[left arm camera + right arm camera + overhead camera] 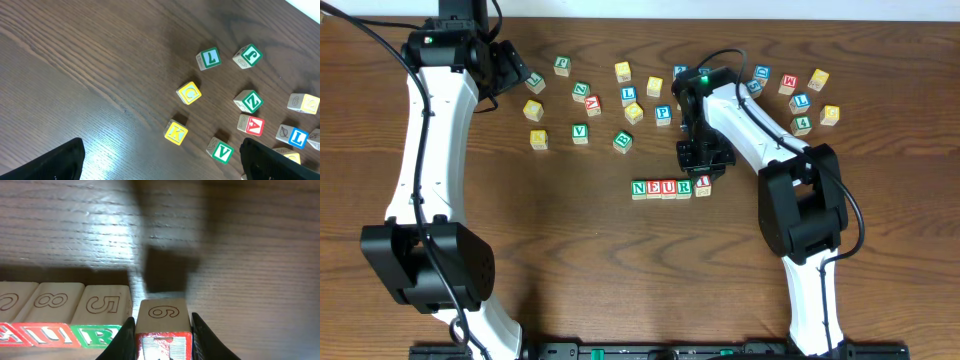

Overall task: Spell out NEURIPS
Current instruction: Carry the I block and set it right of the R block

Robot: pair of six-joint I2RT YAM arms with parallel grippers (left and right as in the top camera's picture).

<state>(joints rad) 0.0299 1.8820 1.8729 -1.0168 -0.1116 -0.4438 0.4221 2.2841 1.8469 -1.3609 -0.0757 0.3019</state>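
A row of cubes reading N, E, U, R (pixel 661 188) lies on the table at centre. My right gripper (pixel 703 176) is shut on the red-framed I cube (pixel 703 186), holding it at the right end of the row next to the green R (pixel 97 334). In the right wrist view the I cube (pixel 163 322) sits between the fingers (pixel 163 335), an engraved 6 on its side. A blue P cube (pixel 663 114) lies among the loose cubes behind. My left gripper (pixel 160 160) is open and empty, above bare wood near a yellow K cube (pixel 176 132); it shows far left in the overhead view (pixel 505 72).
Loose cubes lie across the back of the table: green N (pixel 581 91), red A (pixel 593 106), blue L (pixel 629 96), green V (pixel 580 132), yellow ones (pixel 533 109), and a group at the back right (pixel 800 101). Both arm bases stand at the front edge.
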